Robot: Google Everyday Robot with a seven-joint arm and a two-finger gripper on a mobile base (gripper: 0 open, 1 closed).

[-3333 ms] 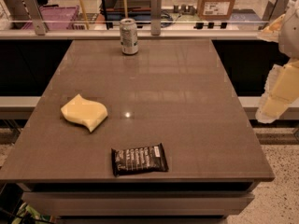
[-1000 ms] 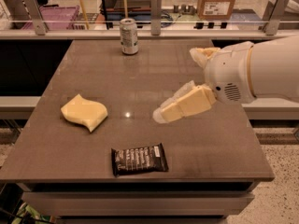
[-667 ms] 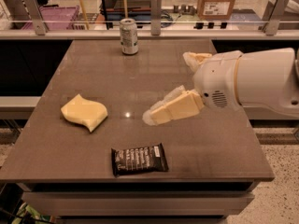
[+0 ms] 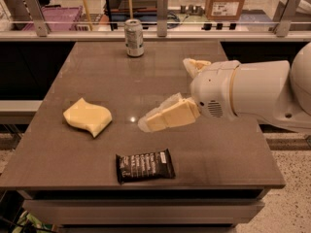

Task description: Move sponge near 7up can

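Observation:
The pale yellow sponge lies flat on the left part of the brown table. The 7up can stands upright at the table's far edge, well behind the sponge. My gripper reaches in from the right over the middle of the table, open and empty. One pale yellow finger points left toward the sponge and stops a short way to its right. The other finger sits farther back.
A black snack-bar wrapper lies near the table's front edge, below the gripper. A glass rail with metal posts runs along the far side behind the can. The white arm body covers the table's right part.
The arm has come in from the right edge and moved left over the table, bringing the gripper closer to the sponge. The sponge, can and wrapper have not moved.

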